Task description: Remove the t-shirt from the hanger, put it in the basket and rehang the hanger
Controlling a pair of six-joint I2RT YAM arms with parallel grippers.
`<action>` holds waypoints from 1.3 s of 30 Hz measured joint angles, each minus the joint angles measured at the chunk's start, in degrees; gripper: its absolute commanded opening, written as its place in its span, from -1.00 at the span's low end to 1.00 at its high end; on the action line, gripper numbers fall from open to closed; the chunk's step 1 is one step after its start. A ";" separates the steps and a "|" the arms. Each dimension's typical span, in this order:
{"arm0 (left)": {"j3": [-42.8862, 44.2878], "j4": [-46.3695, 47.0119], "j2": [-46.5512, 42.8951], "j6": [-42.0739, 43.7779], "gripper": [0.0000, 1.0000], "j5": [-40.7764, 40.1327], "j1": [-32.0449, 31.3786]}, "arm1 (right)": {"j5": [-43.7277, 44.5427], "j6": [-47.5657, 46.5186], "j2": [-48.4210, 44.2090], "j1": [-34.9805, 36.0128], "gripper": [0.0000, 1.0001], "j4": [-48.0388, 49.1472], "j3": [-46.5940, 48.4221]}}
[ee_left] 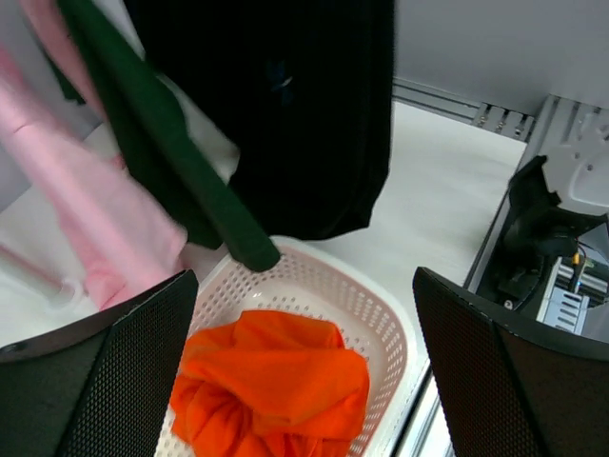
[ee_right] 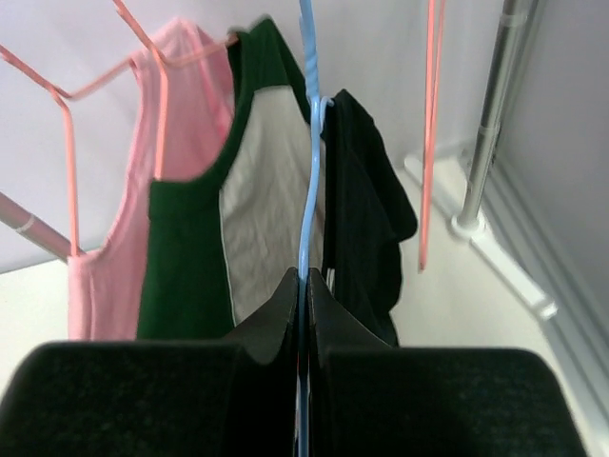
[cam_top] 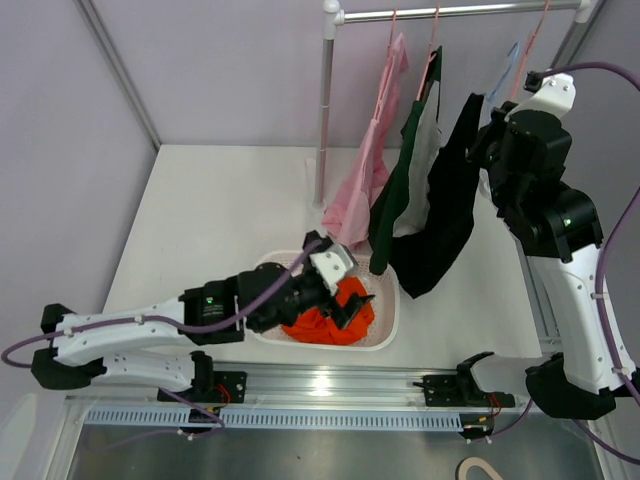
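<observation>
two grippers i watch: my left gripper (ee_left: 303, 286) hangs spread wide above the orange garment (ee_left: 276, 381) in the white basket (cam_top: 392, 320), then a pink top (cam_top: 365, 170) and a green-and-white shirt (cam_top: 410, 170) hang on the rail (cam_top: 450, 12), and the black t-shirt (cam_top: 445, 210) droops from the blue hanger (ee_right: 306, 143), which my right gripper (ee_right: 304, 295) pinches tight.

The black t-shirt (cam_top: 440, 210) hangs limp at the far right of the scene. It is bunched and draped down one side of a thin blue hanger (ee_right: 306, 143), with its hem trailing low toward the near left. The blue hanger stands nearly upright, its lower part pinched in the right gripper (ee_right: 303, 281).
</observation>
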 measured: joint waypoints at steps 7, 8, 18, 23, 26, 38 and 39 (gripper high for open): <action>-0.13 10.47 7.30 8.52 0.99 -1.75 -5.75 | -0.92 8.22 -0.13 0.33 -1.00 -3.45 -2.34; -0.39 12.55 8.15 9.64 0.99 -1.92 -5.84 | -1.40 8.87 -0.13 0.46 -1.00 -3.82 -2.21; -1.22 35.04 20.70 21.33 0.99 -7.72 -7.56 | -3.56 12.68 -0.59 1.57 -1.00 -6.75 0.87; 1.22 38.73 26.75 23.91 0.99 -8.20 -7.52 | -4.44 13.29 -0.79 3.23 -1.00 -7.72 0.94; 3.91 38.97 28.72 24.20 0.99 -8.02 -6.93 | -4.44 13.51 -0.79 4.33 -1.00 -7.91 0.94; 10.78 37.29 31.39 21.42 0.33 -6.78 -2.32 | -4.39 13.57 -1.92 6.84 -1.00 -8.11 0.94; 10.88 36.89 31.61 21.11 0.35 -6.47 -2.23 | -4.39 13.57 -1.97 6.91 -1.00 -8.11 0.94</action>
